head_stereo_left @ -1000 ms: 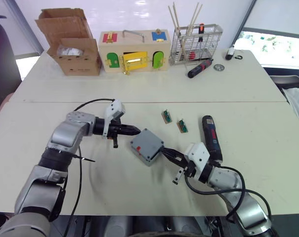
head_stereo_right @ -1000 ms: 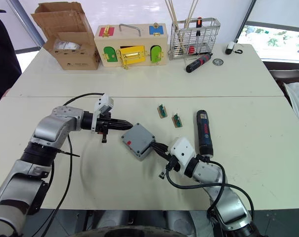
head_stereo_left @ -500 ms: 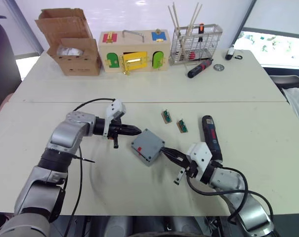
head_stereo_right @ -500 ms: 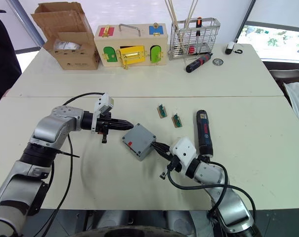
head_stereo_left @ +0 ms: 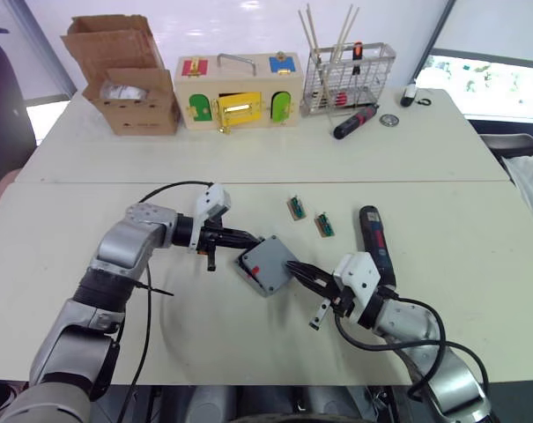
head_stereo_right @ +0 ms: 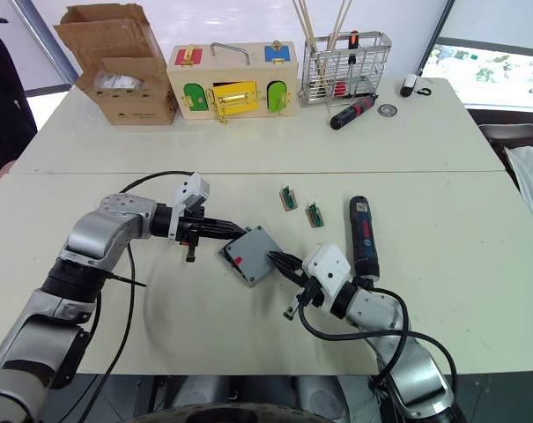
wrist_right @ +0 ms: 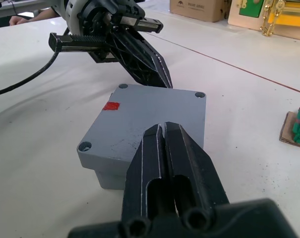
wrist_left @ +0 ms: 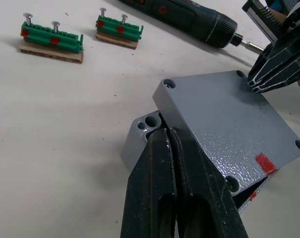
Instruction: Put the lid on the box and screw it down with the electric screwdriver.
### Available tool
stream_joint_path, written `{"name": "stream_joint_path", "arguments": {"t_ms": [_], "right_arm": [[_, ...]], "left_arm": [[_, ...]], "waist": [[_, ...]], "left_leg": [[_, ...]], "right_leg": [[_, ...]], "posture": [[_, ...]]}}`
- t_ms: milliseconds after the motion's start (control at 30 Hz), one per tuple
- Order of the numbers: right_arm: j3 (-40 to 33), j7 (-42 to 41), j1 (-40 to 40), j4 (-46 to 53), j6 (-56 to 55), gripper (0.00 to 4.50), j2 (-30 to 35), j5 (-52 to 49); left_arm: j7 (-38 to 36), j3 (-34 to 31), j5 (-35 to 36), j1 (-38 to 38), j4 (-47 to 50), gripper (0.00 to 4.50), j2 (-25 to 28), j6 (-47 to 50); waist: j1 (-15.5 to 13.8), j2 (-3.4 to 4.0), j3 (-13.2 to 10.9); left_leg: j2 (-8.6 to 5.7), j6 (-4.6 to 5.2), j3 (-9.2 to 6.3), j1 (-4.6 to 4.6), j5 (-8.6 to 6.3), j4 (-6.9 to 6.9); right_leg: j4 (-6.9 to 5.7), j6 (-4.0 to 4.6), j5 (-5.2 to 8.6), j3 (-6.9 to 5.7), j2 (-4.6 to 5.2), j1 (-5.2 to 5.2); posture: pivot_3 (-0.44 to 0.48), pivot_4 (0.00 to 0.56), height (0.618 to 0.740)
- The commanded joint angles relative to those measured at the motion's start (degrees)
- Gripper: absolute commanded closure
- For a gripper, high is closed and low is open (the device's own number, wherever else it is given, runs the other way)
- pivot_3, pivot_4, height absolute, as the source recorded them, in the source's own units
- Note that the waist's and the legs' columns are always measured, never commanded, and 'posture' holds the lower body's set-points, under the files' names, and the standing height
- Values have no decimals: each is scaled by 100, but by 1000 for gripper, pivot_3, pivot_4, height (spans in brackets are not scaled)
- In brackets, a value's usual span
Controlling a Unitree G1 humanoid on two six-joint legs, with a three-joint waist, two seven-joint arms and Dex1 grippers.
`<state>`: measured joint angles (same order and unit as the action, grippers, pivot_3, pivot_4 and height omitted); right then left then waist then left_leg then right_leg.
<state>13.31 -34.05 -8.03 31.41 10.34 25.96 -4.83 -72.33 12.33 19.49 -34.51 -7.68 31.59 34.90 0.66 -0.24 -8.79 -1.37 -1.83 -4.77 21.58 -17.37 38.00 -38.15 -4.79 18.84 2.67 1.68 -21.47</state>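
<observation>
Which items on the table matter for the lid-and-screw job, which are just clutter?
Job:
lid, skewed on the box
electric screwdriver
left tool and right tool, both shut

Clutter:
cardboard carton
wooden box with coloured doors
wire basket
hand screwdriver

box [wrist_left: 140,141] mostly hidden under lid [wrist_left: 224,131]; only one corner and strip of wall show. inside of box not visible. left gripper [wrist_left: 165,136] fingertips cover seam between lid and box at one corner; fingers cut off by picture edge. right gripper [wrist_right: 162,130] blocks near edge of lid. electric screwdriver [wrist_left: 184,17] cut off by picture edge, bit tip hidden behind right gripper. contents of wire basket [head_stereo_left: 349,77] too small to tell.
</observation>
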Motion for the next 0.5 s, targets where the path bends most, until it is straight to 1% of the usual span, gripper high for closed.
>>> {"name": "stream_joint_path", "arguments": {"t_ms": [33,267,400,500], "right_arm": [[83,-1,-14,175,-67,4458,-42,-40],[-51,101,179,145,-124,4458,-69,-51],[-291,215,375,358,55,4458,-119,-218],[-518,182,372,591,305,4458,-17,-425]], "left_arm": [[12,-76,44,-53,89,4463,53,-29],[48,-173,-62,-149,-236,4463,206,-201],[27,-173,-62,-158,-301,4463,264,-267],[39,-181,-45,-160,-274,4463,268,-256]], "waist": [[2,0,0],[10,0,0],[-1,0,0],[-2,0,0]], "left_leg": [[0,0,0,0,0,0],[0,0,0,0,0,0],[0,0,0,0,0,0],[-1,0,0,0,0,0]], "right_leg": [[0,0,0,0,0,0],[0,0,0,0,-1,-1],[0,0,0,0,0,-1],[0,0,0,0,2,-1]], "posture": [[0,150,740],[0,150,740],[0,150,740],[0,150,740]]}}
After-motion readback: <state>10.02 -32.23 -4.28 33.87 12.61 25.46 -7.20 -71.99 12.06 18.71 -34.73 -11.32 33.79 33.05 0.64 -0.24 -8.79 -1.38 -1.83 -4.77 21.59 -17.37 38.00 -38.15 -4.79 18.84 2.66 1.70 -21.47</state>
